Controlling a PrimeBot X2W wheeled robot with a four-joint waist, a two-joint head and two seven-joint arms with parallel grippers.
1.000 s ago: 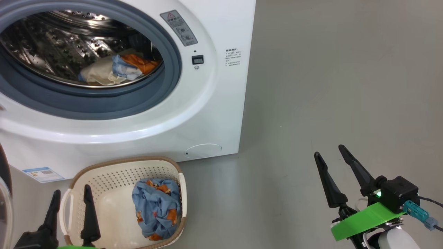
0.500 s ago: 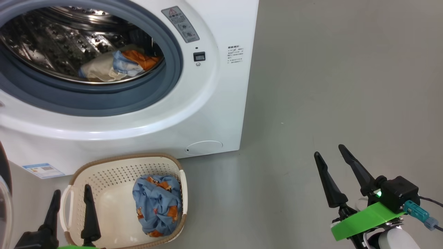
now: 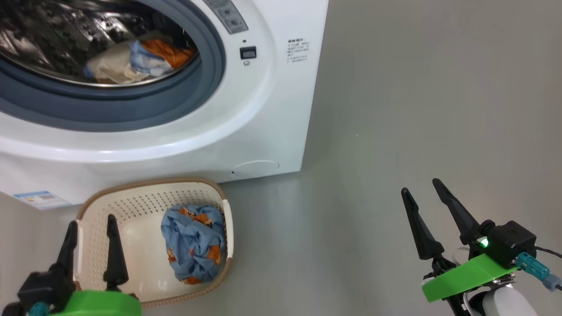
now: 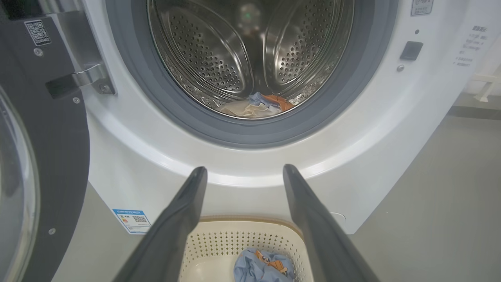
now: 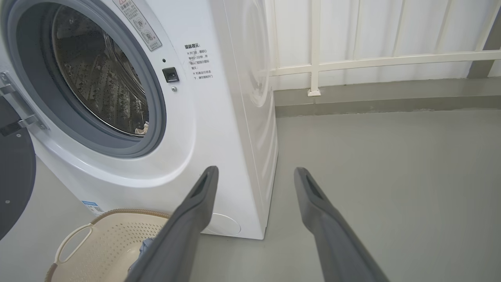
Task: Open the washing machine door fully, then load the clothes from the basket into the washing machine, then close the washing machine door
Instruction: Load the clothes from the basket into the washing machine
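open grey floor [image 3: 417,109] right of the washing machine [image 3: 263,109], back to a white railing [image 5: 352,62]. washing machine door [image 4: 58,156] swung wide at the left edge, near the left gripper [image 3: 91,223]. basket [image 3: 149,181] just before the machine's foot, blue printed garment [image 3: 191,241] bunched at its right side; cream and blue-orange clothes [image 3: 127,61] low in the drum. left gripper spread above the basket's left rim; right gripper [image 3: 419,186] spread over bare floor.

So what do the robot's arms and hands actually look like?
The left gripper and right gripper each have two long, tapering black fingers rising from a bright green plate. Behind the right one sits a black block with a small green light, a teal connector, a dark cable and a pale rounded forearm.
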